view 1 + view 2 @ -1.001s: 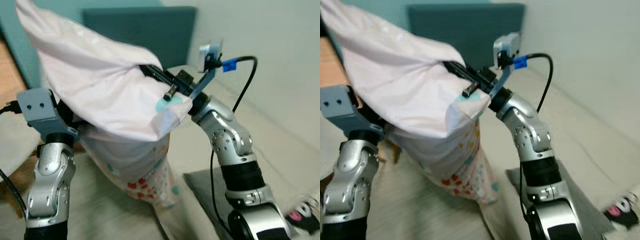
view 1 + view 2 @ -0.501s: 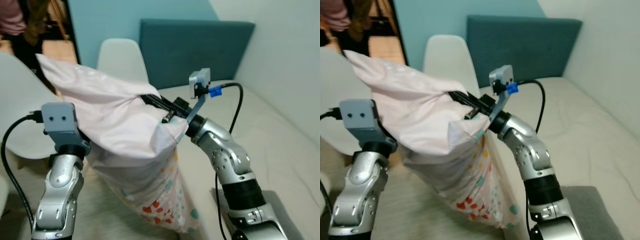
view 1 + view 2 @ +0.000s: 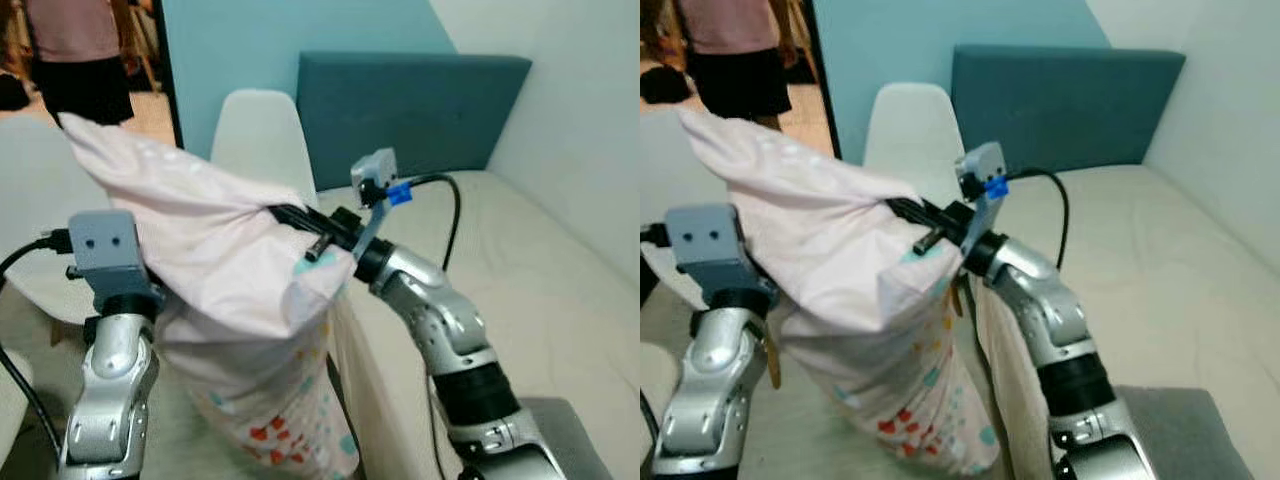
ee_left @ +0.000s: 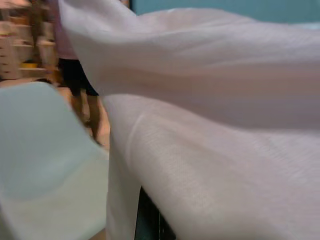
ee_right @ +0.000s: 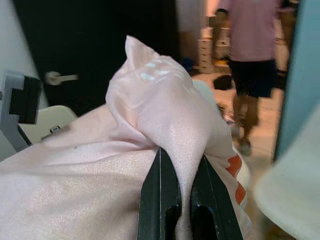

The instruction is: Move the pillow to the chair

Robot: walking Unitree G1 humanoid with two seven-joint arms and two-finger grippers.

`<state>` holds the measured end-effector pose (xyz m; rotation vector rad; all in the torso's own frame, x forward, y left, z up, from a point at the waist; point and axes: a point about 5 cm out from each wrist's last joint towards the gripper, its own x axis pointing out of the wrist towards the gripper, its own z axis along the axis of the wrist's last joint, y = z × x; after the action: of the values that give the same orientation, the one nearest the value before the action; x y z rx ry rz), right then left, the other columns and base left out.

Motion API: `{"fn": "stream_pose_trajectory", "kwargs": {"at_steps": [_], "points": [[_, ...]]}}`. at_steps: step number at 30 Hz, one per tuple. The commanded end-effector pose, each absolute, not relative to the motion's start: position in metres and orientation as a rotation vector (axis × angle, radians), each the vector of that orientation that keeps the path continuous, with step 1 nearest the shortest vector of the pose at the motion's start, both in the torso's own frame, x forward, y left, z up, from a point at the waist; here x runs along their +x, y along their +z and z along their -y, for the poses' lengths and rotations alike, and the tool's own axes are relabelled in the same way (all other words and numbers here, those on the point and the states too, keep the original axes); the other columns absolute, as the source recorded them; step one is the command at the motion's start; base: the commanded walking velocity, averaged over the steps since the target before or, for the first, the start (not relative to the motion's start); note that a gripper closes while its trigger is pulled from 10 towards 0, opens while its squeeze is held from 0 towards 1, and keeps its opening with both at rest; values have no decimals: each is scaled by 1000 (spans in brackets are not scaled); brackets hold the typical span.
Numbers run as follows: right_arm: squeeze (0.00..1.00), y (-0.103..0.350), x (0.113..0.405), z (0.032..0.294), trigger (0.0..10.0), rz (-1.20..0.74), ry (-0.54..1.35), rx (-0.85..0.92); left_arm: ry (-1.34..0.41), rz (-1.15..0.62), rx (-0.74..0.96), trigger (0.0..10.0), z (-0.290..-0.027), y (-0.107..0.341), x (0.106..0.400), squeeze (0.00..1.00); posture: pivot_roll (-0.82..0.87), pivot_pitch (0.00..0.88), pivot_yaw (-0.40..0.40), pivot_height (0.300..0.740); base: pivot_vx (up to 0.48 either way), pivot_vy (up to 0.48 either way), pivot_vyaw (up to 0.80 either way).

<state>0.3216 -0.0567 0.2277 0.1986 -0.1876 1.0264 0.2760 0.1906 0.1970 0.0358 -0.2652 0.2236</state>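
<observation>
Gripping a fold of the pale pink fabric pillow (image 3: pixel 215 260), our right gripper (image 5: pixel 184 200) is holding it aloft near the white moulded chair (image 3: pixel 262 135); we cannot tell our left gripper's state.

The pillow (image 3: pixel 230 290) is up in the air, a pale pink case with a satin sheen, bunched and folded over itself along the top. Its lower end hangs down, printed with small red, orange and teal patches. Beyond it stands the white chair (image 3: pixel 262 140), its rounded plastic back upright beside the bed's teal headboard, and the pillow is well short of its seat.
</observation>
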Motion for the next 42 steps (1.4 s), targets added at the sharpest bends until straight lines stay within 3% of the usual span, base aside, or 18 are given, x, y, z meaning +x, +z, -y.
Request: {"fn": "stream_pose_trajectory", "kwargs": {"at_steps": [1, 16, 20, 32, 42], "points": [[0, 240, 322, 60, 10000, 256, 1009, 193, 197, 243, 37, 10000, -183, 192, 278, 0, -1, 0, -74, 735, 480, 0, 700], [0, 239, 324, 61, 10000, 262, 981, 177, 182, 246, 40, 10000, -180, 194, 281, 0, -3, 0, -66, 735, 480, 0, 780], [0, 238, 334, 68, 10000, 247, 881, 193, 172, 249, 39, 10000, -179, 195, 281, 0, -1, 0, -65, 735, 480, 0, 0], [0, 242, 341, 74, 10000, 246, 825, 212, 149, 251, 37, 10000, -176, 195, 282, 0, 0, 0, -62, 735, 480, 0, 0], [0, 249, 347, 81, 10000, 261, 782, 273, 111, 253, 43, 10000, -169, 195, 282, 0, -1, 0, -62, 735, 480, 0, -738]]}}
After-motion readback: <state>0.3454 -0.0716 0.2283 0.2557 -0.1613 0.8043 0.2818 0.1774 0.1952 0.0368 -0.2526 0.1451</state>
